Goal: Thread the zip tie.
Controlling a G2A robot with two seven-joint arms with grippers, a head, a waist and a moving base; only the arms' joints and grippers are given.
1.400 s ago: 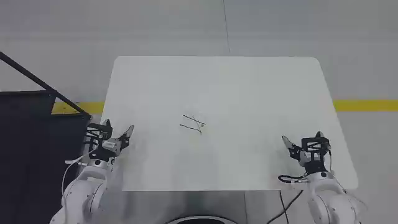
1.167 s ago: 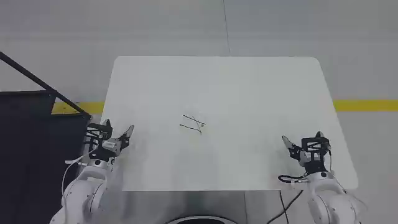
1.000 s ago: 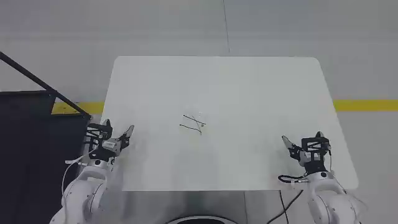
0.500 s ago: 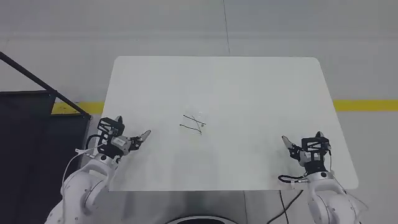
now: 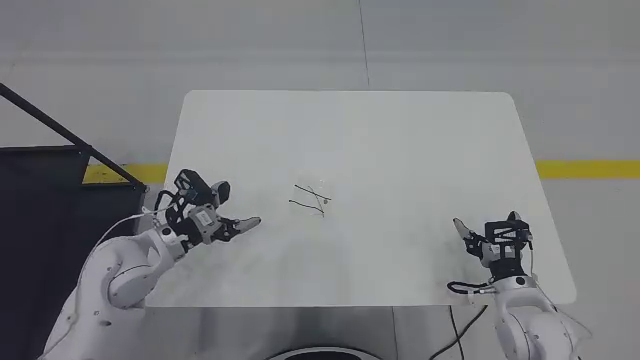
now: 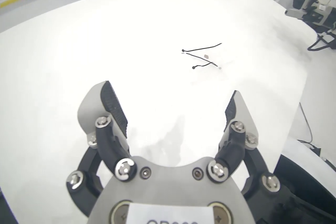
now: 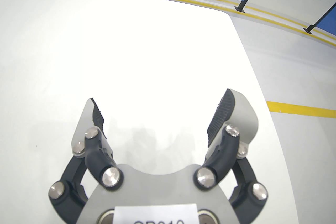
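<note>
Left hand (image 6: 170, 88), spread open, is nearer: thin black plastic zip ties (image 6: 202, 47) lie straight ahead (long axes crosswise) on white bench (image 5: 400, 140).

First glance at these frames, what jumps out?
Thin black zip ties lie crossed at the middle of the white table. The left claw hangs open over the near left part, facing them; the right claw sits open by the near right corner.
</note>
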